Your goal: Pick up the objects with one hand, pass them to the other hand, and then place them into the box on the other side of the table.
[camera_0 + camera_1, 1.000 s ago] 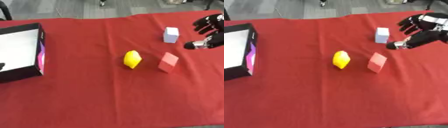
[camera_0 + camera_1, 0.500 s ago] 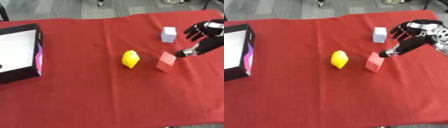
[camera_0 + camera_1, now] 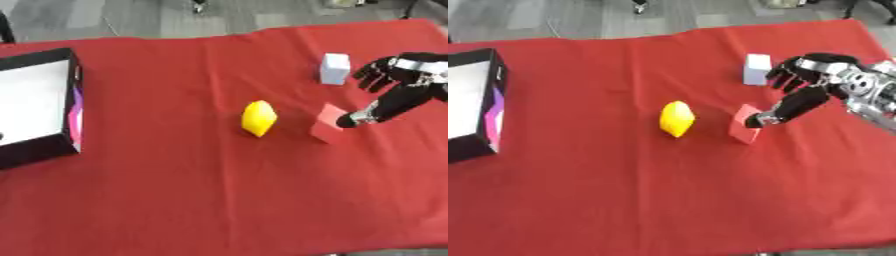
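While the right hand [image 3: 811, 87] is hanging with fingers spread and holding nothing, its thumb is hovering above the red block [image 3: 745, 130] at 8 o'clock. The yellow object [image 3: 675, 118] is lying at 9 o'clock from that block, the pale block [image 3: 756, 69] at 12, the box [image 3: 44, 107] far at 9.

Red tablecloth [image 3: 219, 200] across the whole table — grey floor [image 3: 131, 17] beyond its far edge.

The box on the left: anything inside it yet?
The box shows only a bare white floor where visible. Its near wall hides a strip, and the frame crops its left side. The yellow object, red block and white block lie on the cloth.
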{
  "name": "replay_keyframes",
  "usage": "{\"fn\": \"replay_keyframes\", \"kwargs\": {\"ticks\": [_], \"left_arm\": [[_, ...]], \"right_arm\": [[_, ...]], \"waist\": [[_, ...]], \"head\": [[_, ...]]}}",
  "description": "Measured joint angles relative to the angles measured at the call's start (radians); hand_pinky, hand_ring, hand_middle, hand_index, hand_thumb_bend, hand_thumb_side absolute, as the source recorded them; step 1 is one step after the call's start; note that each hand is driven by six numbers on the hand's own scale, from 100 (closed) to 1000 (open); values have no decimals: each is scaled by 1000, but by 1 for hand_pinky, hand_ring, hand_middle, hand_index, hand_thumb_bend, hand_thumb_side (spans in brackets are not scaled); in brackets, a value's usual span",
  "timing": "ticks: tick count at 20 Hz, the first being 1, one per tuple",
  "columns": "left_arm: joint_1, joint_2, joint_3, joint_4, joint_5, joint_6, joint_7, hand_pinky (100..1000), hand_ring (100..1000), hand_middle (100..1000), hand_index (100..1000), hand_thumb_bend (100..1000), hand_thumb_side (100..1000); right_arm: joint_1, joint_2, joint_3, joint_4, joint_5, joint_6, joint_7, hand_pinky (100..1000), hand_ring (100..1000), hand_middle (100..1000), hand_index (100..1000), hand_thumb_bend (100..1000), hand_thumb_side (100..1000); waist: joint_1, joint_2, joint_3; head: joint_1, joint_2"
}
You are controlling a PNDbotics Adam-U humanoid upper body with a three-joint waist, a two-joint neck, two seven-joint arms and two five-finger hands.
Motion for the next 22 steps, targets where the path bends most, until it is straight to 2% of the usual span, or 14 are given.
{"fn": "replay_keyframes", "kwargs": {"ticks": [8, 22], "left_arm": [[6, -1, 0, 0, 1, 3, 0, 824, 680, 745, 842, 298, 723], [8, -2, -3, 0, 2, 5, -3, 823, 680, 746, 842, 296, 726]], "right_arm": [[10, 25, 0, 0, 16, 6, 11, 828, 851, 779, 872, 663, 237], [8, 92, 36, 0, 93, 88, 26, 829, 847, 774, 866, 645, 220]], "waist": [[0, 0, -2], [6, 0, 5]], "head": [[-2, 0], [-13, 0]]}}
